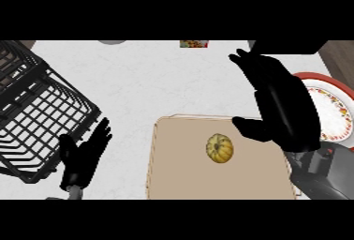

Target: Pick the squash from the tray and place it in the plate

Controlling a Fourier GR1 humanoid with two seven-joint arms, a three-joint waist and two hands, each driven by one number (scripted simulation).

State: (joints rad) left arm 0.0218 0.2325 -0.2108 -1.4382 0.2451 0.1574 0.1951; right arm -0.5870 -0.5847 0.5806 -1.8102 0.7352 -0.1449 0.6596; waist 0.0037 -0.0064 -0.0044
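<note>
Squash (220, 148), yellow and ribbed, lies alone on the tan tray (180, 164), a little toward the 3 o'clock side of the tray's middle, and nothing touches it. That flat tray sits on the white counter (152, 79) at about 6 o'clock of the view and carries only the squash.

At 3 o'clock, partly cut by the view's edge, stands the plate (332, 112), white with a red rim and a patterned band; what shows of it holds nothing, though the right hand covers its near side.

Right hand (283, 108) stretches from about 4 o'clock up toward 1 o'clock, above the tray's far right corner and the plate's edge. Its fingers are straight and spread, with the thumb jutting toward the squash but clear of it; the hand holds nothing.

Left hand (83, 154) shows at 8 o'clock, fingers up and relaxed, at rest on the counter side between the tray and a black wire basket (41, 112). The basket fills the 9 to 10 o'clock part of the view, tilted, and nothing can be seen inside its bars.

At 12 o'clock, along the counter's far edge, a small coloured object (194, 44) and a grey round shape (110, 42) are cut off, too little showing to say what they are
</note>
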